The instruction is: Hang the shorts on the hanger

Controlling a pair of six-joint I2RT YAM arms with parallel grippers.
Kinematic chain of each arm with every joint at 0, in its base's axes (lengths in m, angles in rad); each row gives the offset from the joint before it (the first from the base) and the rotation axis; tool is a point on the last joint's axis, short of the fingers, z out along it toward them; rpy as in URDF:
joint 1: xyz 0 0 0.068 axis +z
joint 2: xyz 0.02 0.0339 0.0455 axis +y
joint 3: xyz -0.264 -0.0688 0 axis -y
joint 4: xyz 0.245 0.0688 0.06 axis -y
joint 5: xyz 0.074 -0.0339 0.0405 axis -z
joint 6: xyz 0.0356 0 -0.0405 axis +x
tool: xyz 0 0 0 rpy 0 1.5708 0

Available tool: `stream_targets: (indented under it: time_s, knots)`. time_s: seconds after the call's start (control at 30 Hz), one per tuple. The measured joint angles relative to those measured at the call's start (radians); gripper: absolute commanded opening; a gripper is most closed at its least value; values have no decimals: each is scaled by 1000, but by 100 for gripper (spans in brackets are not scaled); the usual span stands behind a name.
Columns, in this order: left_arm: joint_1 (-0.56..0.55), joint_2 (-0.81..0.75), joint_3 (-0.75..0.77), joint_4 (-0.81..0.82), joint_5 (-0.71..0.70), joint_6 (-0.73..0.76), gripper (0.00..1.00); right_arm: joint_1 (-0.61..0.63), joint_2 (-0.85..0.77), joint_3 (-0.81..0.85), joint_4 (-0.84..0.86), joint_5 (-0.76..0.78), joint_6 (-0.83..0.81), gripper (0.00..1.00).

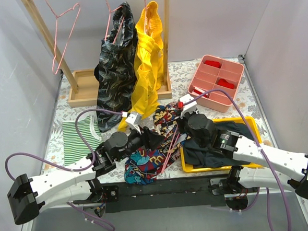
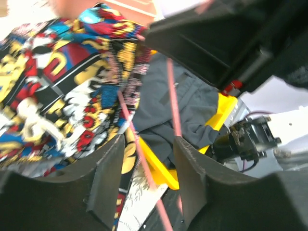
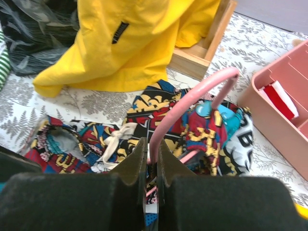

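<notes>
At counter [image 1: 185,74] centre, right end effector [image 3: 151,144] pinches hanger [image 3: 202,85] hook; left end effector [image 2: 149,144] open short of wire, unclamped. Risk: floppy shorts [image 3: 202,130] slide off if hanger tilts.

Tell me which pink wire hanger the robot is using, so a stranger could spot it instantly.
From the wooden rack at the back of the table, come forward to the comic-print shorts between the arms. The thin pink wire hanger is above them, pinched by the right gripper. Unlike the bare pink hanger on the rack, it is held up above the cloth.
</notes>
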Motion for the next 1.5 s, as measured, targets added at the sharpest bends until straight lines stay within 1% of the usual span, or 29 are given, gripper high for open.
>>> stream_targets:
  time_s: [0.13,0.27,0.3,0.33,0.47,0.5,0.6,0.67,0.77,0.8,0.87,1.0,1.1,1.13,1.17,1.2,1.33,1.4,1.5]
  knots:
    - [0,-49,5,-132,-103,-104,41,10,-10,-23,14,41,-3,1]
    - [0,-77,7,-309,-251,-205,43,23,-8,-23,37,84,9,1]
    - [0,-73,12,-347,-278,-222,43,27,-6,-23,39,97,14,1]
    - [0,-55,28,-418,-323,-246,43,29,-3,-22,40,106,18,1]
    - [10,44,77,-562,-422,-301,42,40,18,-17,39,152,43,1]
    - [15,63,81,-574,-431,-306,39,40,22,-16,40,161,48,1]
    - [46,130,83,-607,-427,-304,38,41,36,-12,40,200,74,1]
    - [92,161,83,-610,-423,-297,39,42,42,-9,38,226,93,1]
    - [121,187,83,-603,-417,-281,39,43,49,3,40,254,115,1]
    - [133,194,83,-597,-410,-272,38,43,53,10,40,266,124,1]
    - [153,210,83,-570,-393,-251,35,43,60,21,41,286,138,1]
    - [181,258,87,-513,-341,-213,33,45,87,41,45,338,174,1]
    - [189,290,87,-480,-314,-196,26,45,107,48,56,375,192,1]
    - [189,302,87,-470,-306,-191,21,45,114,49,60,389,201,1]
    - [191,310,87,-465,-301,-188,3,45,121,51,63,405,209,1]
    - [194,319,87,-459,-294,-185,0,45,129,54,65,423,217,1]
    - [202,298,87,-457,-259,-169,0,45,156,73,70,496,246,1]
    - [204,257,87,-468,-238,-162,0,45,167,88,71,531,255,1]
    - [204,152,95,-521,-193,-143,0,45,189,129,76,594,257,1]
